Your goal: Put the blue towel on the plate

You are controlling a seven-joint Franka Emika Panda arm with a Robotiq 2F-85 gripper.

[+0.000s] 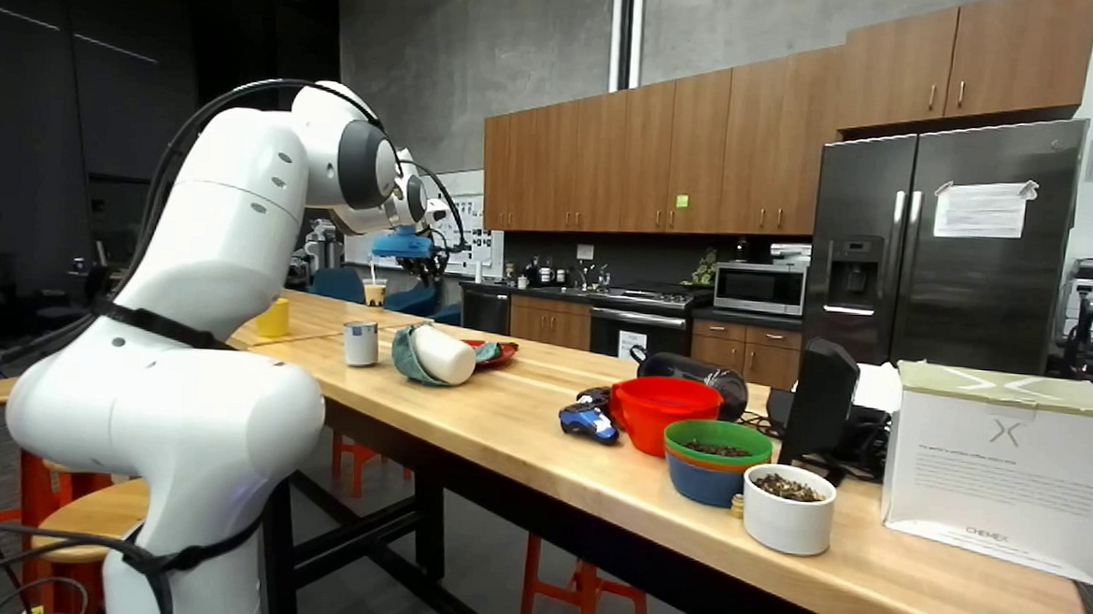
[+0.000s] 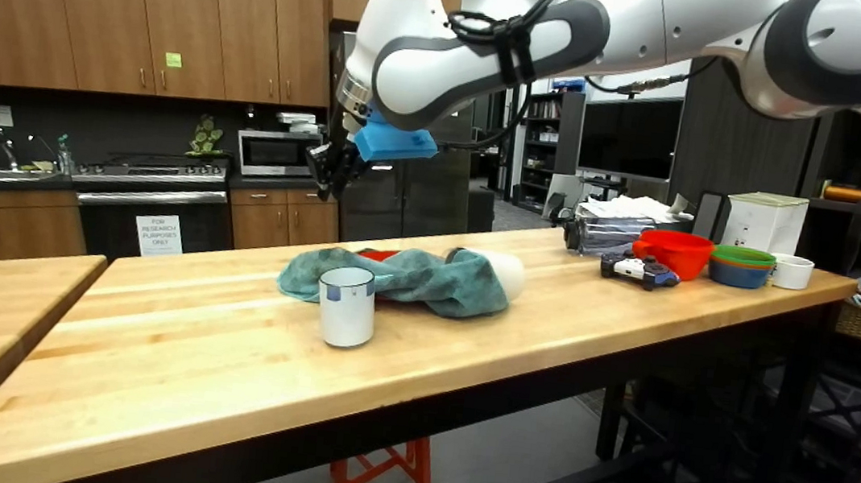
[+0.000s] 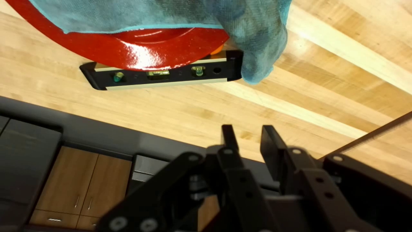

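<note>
The blue towel (image 2: 434, 281) is a crumpled teal-blue cloth lying on the table. In the wrist view, the towel (image 3: 154, 14) covers part of the red plate (image 3: 138, 53), and one end hangs past the rim over the table. In the exterior views, only a red sliver of the plate (image 2: 378, 254) (image 1: 497, 355) shows, and the towel (image 1: 405, 356) also lies against a white rounded container (image 1: 443, 354). My gripper (image 3: 246, 127) is open and empty, with a gap between its fingers. It hovers above the table's far side, apart from the towel (image 2: 330, 181).
A black spirit level (image 3: 180, 74) lies partly under the plate's rim. A white mug (image 2: 346, 309) stands close to the towel. Further along the table are a game controller (image 2: 638, 270), a red bowl (image 2: 676, 252), stacked bowls (image 2: 740, 267) and a white box (image 1: 1006, 471).
</note>
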